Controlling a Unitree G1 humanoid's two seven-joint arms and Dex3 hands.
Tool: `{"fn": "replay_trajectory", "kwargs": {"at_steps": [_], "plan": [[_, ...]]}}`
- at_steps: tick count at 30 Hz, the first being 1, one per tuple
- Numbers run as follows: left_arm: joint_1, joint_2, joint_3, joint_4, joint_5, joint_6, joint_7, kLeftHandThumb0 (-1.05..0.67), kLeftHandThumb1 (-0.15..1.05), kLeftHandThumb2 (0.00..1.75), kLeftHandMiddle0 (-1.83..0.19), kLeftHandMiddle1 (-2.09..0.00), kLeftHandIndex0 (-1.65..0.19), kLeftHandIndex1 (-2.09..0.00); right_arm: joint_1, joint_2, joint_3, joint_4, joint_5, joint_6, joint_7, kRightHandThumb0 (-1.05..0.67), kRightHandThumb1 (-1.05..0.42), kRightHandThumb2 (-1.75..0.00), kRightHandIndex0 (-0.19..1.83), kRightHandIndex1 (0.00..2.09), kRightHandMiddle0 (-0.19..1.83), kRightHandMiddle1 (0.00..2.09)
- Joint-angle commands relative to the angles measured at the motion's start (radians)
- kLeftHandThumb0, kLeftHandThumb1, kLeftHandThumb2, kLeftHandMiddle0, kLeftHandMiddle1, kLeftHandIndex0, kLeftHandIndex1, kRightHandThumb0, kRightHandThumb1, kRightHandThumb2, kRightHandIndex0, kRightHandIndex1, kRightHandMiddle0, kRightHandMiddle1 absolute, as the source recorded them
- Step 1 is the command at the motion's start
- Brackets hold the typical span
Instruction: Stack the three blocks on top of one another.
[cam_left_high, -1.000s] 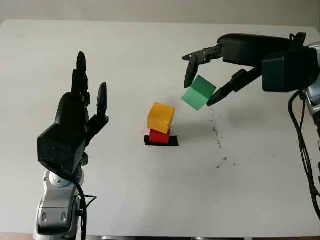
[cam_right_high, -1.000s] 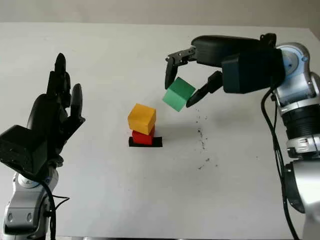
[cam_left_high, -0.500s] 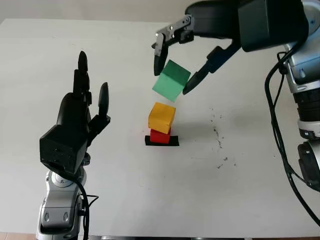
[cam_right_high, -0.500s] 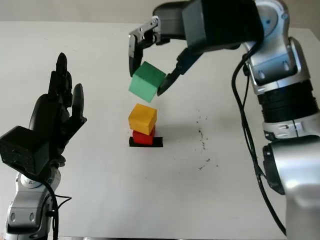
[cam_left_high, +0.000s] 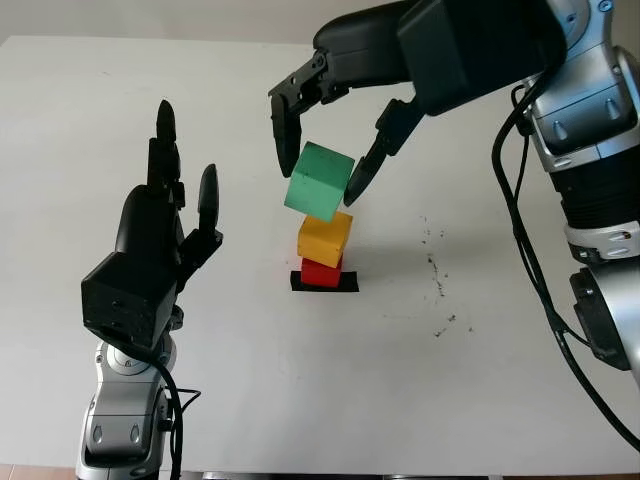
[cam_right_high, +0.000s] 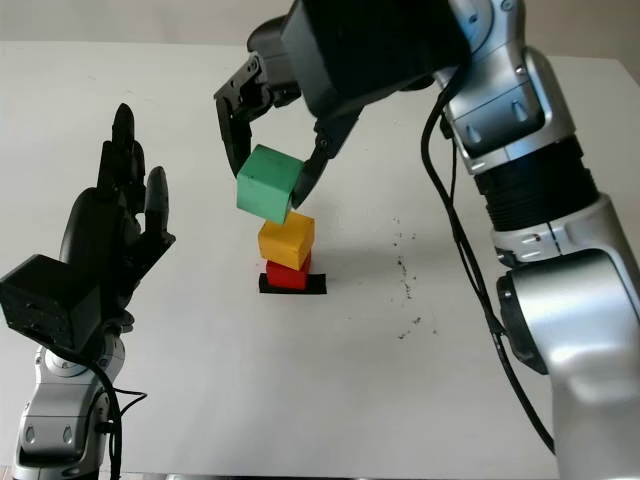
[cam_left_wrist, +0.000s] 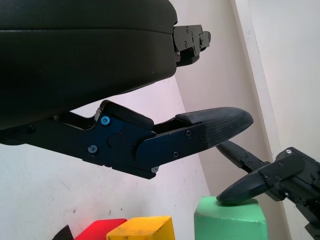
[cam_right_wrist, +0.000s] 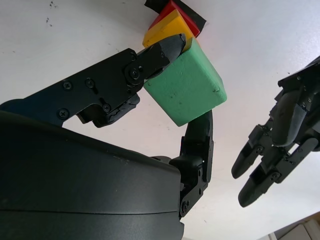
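Above the yellow cube (cam_left_high: 323, 239), the right hand (cam_left_high: 318, 157) pinches a tilted matte green cube (cam_left_high: 319, 181); left hand (cam_left_high: 160, 240) open.

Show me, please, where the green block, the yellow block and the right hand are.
green block (cam_left_high: 318, 181), left eye view, its front face.
yellow block (cam_left_high: 322, 241), left eye view, its front face.
right hand (cam_left_high: 318, 165), left eye view, midway between fingertips.
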Motion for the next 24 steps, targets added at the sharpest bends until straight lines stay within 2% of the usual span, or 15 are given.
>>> {"fn": "replay_trajectory", "kwargs": {"at_steps": [1, 15, 24], "plan": [[0.006, -0.003, 0.002, -0.004, 0.002, -0.008, 0.006, -0.81, 1.05, 0.7, 0.14, -0.06, 0.13, -0.05, -0.014, 0.005, 0.002, 0.014, -0.002, -0.027, 0.004, -0.35, -0.91, -0.06, 0.23, 0.03, 0.36, 1.65], [0.011, 0.001, 0.004, -0.008, -0.002, -0.009, 0.003, -0.8, 1.05, 0.69, 0.13, -0.06, 0.12, -0.06, 0.021, 0.02, 0.02, 0.088, -0.027, -0.098, -0.001, -0.36, -0.94, -0.06, 0.21, 0.04, 0.3, 1.71], [0.01, 0.005, -0.001, -0.003, 0.008, -0.012, 0.001, -0.8, 1.05, 0.69, 0.13, -0.05, 0.12, -0.06, 0.019, 0.023, 0.018, 0.112, -0.027, -0.094, 0.004, -0.35, -0.95, -0.06, 0.18, 0.04, 0.28, 1.73]]}}
